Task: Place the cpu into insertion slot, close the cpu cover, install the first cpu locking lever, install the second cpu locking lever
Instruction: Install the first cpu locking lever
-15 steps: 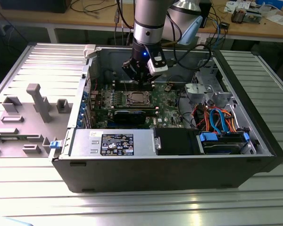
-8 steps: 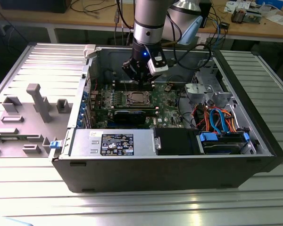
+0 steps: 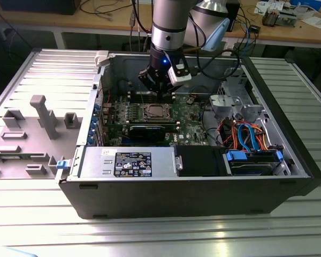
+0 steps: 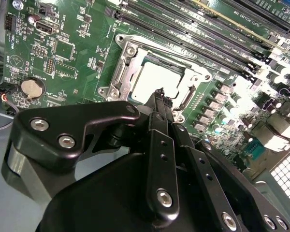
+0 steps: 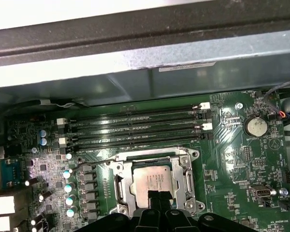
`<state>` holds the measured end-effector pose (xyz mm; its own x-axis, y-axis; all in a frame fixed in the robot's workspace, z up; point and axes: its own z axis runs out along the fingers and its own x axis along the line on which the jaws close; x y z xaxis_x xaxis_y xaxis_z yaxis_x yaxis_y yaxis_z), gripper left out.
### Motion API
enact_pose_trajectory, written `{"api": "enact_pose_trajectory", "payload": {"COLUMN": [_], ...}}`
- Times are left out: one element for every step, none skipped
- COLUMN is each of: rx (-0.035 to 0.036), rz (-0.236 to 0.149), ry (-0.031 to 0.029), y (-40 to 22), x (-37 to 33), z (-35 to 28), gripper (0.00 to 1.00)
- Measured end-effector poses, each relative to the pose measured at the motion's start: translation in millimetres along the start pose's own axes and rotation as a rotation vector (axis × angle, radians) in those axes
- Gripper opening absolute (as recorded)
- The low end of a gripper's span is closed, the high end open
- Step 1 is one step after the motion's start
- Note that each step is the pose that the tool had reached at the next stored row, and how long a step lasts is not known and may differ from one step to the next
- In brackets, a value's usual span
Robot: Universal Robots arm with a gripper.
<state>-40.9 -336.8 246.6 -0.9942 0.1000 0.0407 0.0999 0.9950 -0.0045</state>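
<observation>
The cpu [image 3: 155,111] lies flat in the insertion slot [image 3: 145,114] on the green board inside the open computer case. Its silvery top shows in both wrist views [image 4: 154,79] [image 5: 152,180]. The cpu cover [image 5: 185,168] [image 4: 127,62] lies down around it as a metal frame. A thin bent locking lever [image 5: 89,164] sticks out beside the socket; I cannot tell whether it is latched. My gripper [image 3: 159,95] [image 4: 159,95] [image 5: 155,197] hangs just above the socket's edge, shut, with nothing between its fingers.
Long memory slots [image 5: 135,128] run beside the socket. A black card [image 3: 147,131], the power supply [image 3: 128,160], a drive bay with blue parts [image 3: 254,160] and loose cables [image 3: 246,134] fill the case. A coin battery [image 5: 255,126] sits on the board. Grey fixtures [image 3: 43,115] stand at the exterior view's left.
</observation>
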Motion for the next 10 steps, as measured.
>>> {"api": "enact_pose_trajectory", "payload": {"rx": [0.0, 0.0001, 0.0002, 0.0003, 0.0003, 0.0004, 0.0006, 0.0007, 0.0008, 0.0009], "rz": [-0.002, -0.003, -0.005, -0.007, -0.009, -0.012, -0.016, -0.018, -0.021, -0.026], "ry": [0.0, 0.0, 0.0, 0.0, 0.0, -0.0001, -0.0001, -0.0001, -0.0002, -0.0001], "y": [0.0, 0.0, 0.0, 0.0, 0.0, 0.0, 0.0, 0.0, 0.0, 0.0], "x": [0.0, 0.0, 0.0, 0.0, 0.0, 0.0, 0.0, 0.0, 0.0, 0.0], "z": [0.0, 0.0, 0.0, 0.0, 0.0, 0.0, 0.0, 0.0, 0.0, 0.0], "gripper": [0.11, 0.11, 0.11, 0.11, 0.11, 0.11, 0.11, 0.11, 0.11, 0.11]}}
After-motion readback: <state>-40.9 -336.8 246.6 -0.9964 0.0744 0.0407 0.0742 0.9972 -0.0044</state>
